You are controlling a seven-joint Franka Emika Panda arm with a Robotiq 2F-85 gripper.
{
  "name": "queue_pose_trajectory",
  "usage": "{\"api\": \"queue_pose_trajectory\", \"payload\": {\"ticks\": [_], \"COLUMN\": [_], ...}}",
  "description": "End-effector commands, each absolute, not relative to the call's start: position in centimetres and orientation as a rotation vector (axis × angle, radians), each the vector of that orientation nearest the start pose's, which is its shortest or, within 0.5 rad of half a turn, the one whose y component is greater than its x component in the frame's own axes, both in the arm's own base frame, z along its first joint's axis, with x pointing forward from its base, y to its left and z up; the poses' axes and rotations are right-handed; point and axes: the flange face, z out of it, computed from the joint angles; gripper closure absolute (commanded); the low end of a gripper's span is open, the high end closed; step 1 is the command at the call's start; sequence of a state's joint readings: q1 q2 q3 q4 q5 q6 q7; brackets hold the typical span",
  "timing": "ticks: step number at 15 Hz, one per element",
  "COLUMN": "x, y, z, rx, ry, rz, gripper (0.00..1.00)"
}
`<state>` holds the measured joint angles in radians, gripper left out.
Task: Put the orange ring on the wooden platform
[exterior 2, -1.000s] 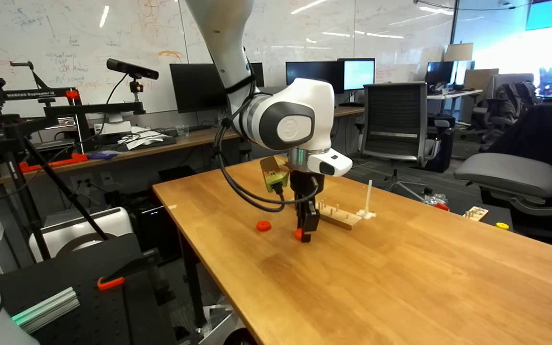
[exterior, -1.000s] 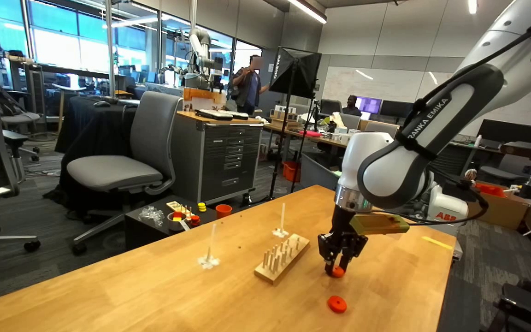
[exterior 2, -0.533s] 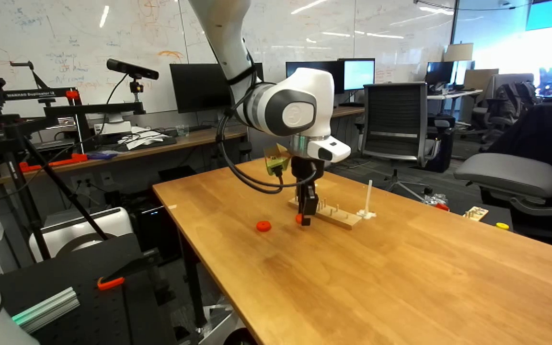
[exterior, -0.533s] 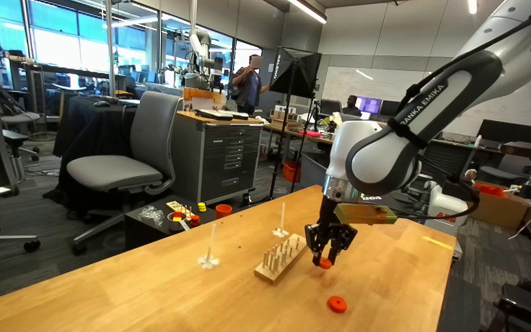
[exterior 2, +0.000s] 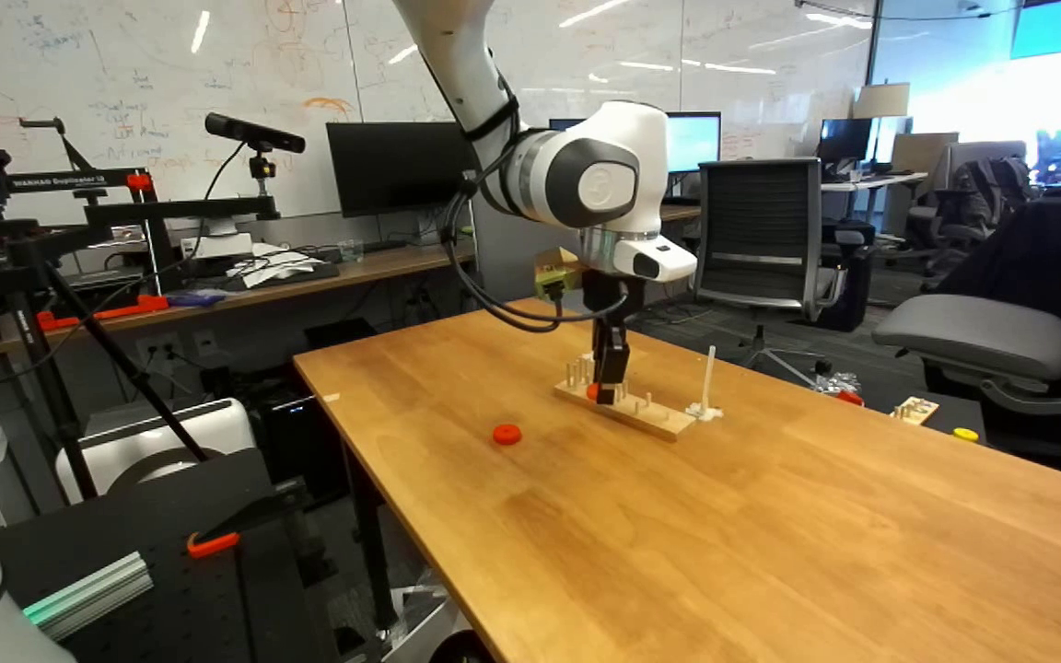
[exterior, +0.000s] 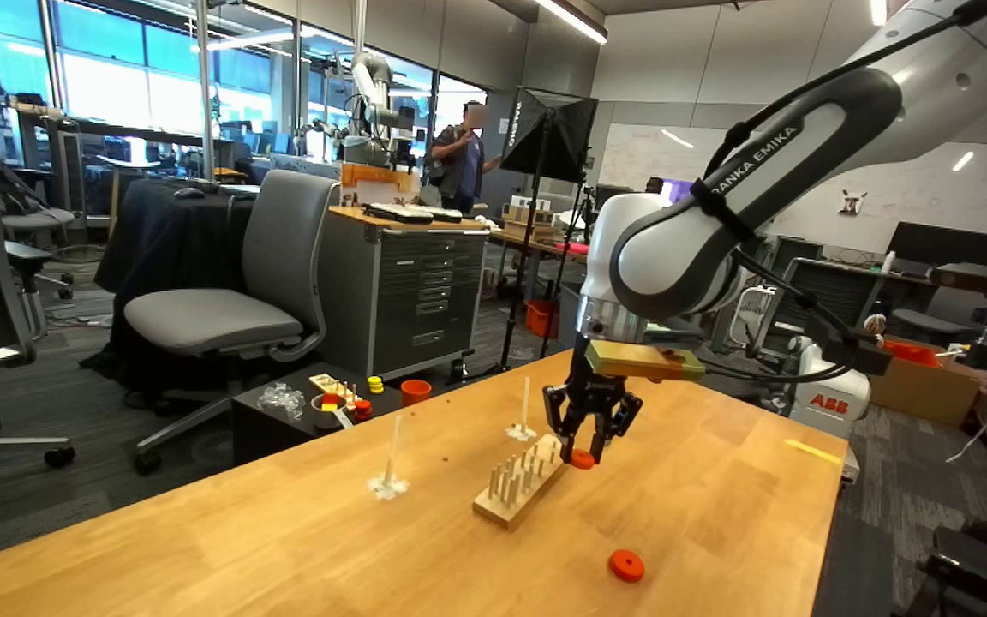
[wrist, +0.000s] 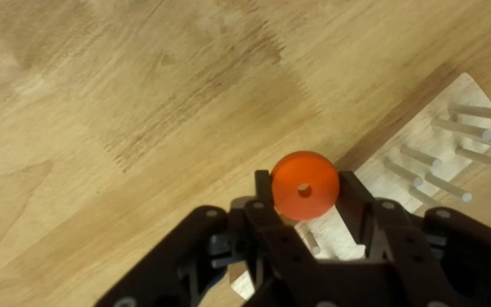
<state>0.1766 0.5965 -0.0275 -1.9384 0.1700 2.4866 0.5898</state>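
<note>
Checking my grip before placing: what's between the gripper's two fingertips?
The orange ring: the wrist view shows it pinched, with the fingertips against its opposite sides.

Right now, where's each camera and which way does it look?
An exterior view: outside the robot, facing the drawer cabinet; arm and gripper show.
An exterior view: outside too, facing the whiteboard; arm and gripper show.
Wrist view: on the wrist, looking down at orange ring and wooden platform; only gripper shows.
Both exterior views share the table and loose red disc.
</note>
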Motion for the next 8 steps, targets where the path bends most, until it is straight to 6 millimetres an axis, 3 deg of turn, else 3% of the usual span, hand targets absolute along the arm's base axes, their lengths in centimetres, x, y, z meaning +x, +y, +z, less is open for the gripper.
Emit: {"api": "queue_pose_trajectory", "payload": {"ticks": [1, 5, 8], "x": [63.0, 64.4, 63.7], "y": [9.2, 9.2, 8.1], "z": [16.6, 15.9, 15.6], "rx": [-2.936, -2.936, -3.098], "ry": [0.956, 1.002, 0.966], "rz": [0.145, 0.149, 0.164], "gripper": [0.82, 0.82, 0.82]}}
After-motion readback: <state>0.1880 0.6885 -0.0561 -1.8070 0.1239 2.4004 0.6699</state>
